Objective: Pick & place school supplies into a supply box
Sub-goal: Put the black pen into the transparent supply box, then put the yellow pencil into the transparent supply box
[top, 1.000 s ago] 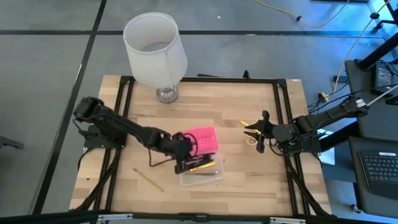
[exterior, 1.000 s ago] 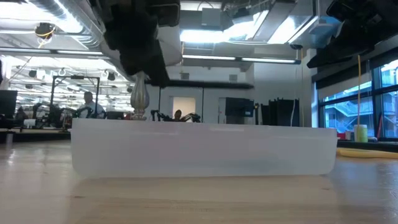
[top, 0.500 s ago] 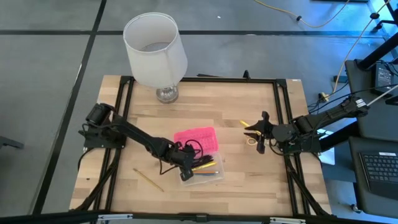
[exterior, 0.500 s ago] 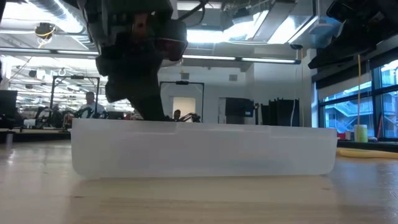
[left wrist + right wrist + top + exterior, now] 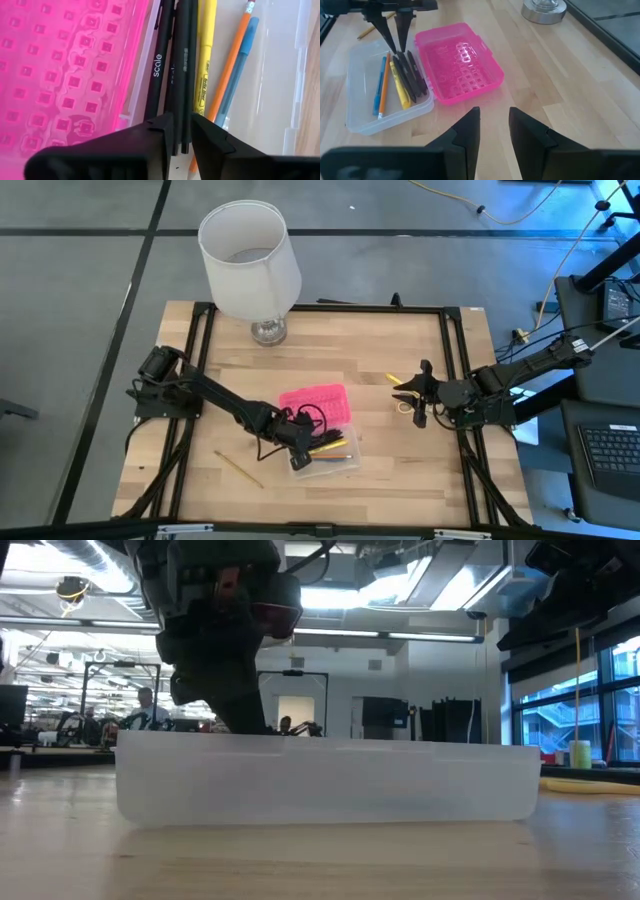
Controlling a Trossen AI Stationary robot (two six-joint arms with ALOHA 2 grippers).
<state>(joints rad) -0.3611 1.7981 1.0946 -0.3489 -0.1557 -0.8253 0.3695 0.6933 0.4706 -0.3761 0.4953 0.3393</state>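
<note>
Since a second ago the left arm has swung lower and stretched out, so the left gripper (image 5: pixel 300 452) now reaches down into the clear base of the supply box (image 5: pixel 330 466) instead of hovering beside the pink lid (image 5: pixel 316 405); over the last half second nothing visibly shifts. In the left wrist view its fingers (image 5: pixel 209 137) stand a narrow slot apart with a black pen (image 5: pixel 181 75) lying in the gap; whether they still pinch the pen or have just let go, I cannot tell.

The box sits near the table's (image 5: pixel 330 345) middle, lid folded flat toward twelve o'clock. The wrist views show its contents: black pens against the hinge side, then a yellow pen (image 5: pixel 205 60), an orange pencil (image 5: pixel 227 65) and a blue pencil (image 5: pixel 239 70). The low view shows just the frosted front wall (image 5: pixel 330 780) with the dark gripper dipping behind it.

The right gripper (image 5: pixel 418 395) waits at three o'clock, fingers parted a little and empty, with yellow-handled scissors (image 5: pixel 400 388) just beside it. A tan pencil (image 5: pixel 238 468) lies on the wood at seven o'clock, apart from the box. A white lamp (image 5: pixel 250 265) stands at eleven o'clock.
</note>
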